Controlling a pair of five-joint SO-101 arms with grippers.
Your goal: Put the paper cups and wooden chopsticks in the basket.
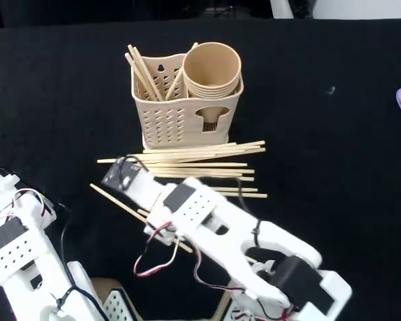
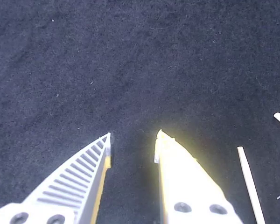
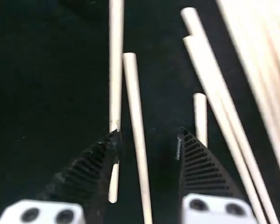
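Right claw (image 3: pixel 147 137): spread open and holding nothing, its jaws astride one pale wooden chopstick (image 3: pixel 136 130), with another right at the left finger, so closing may pinch both.
Loose wooden chopsticks (image 1: pixel 200 160): lying flat on the black cloth (image 1: pixel 334 200) just in front of the basket, within short reach.
Beige perforated plastic basket (image 1: pixel 177 124): upright, with stacked tan paper cups (image 1: pixel 212 67) in one compartment and leaning chopsticks (image 1: pixel 144 70) in the other.
Left claw (image 2: pixel 133 140): open and empty over bare cloth, apparently keeping clear.
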